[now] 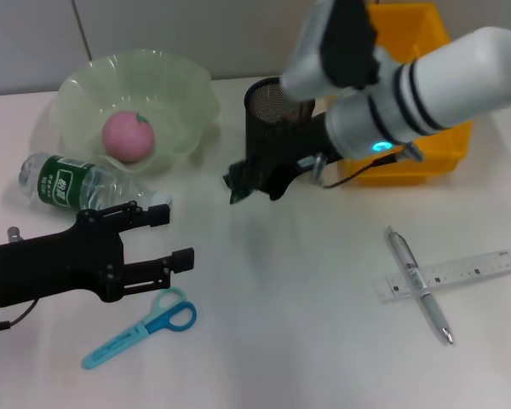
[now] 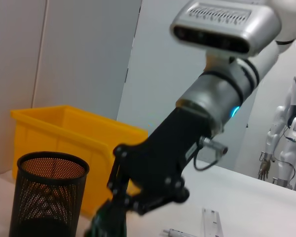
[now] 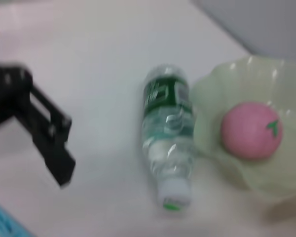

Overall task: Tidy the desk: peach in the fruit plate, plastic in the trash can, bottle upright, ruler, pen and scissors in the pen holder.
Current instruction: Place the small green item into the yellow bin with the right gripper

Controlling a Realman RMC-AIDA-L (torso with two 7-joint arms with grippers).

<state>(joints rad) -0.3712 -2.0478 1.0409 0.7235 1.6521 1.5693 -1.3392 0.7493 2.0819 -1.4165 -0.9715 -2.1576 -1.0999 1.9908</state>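
1. Nearest, at the lower left of the head frame, the blue scissors lie flat on the white bench, not yet in the holder.
2. Just above them hovers the left pincer, released, its two fingers spread apart and holding nothing.
3. At the lower right, the pen lies crossed over the clear ruler; both are still to be put away.
4. At middle left, the bottle lies on its side, touching the fruit plate's rim, so it still needs standing up.
5. In the centre, the right pincer is clenched on a dark green scrap, apparently the plastic, held above the bench just beside the black mesh pen holder.
6. Farther back, at upper left, the pink peach already sits in the pale green fruit plate: that step looks done.
7. At upper right stands the yellow bin, presumably the trash can, where the plastic belongs.
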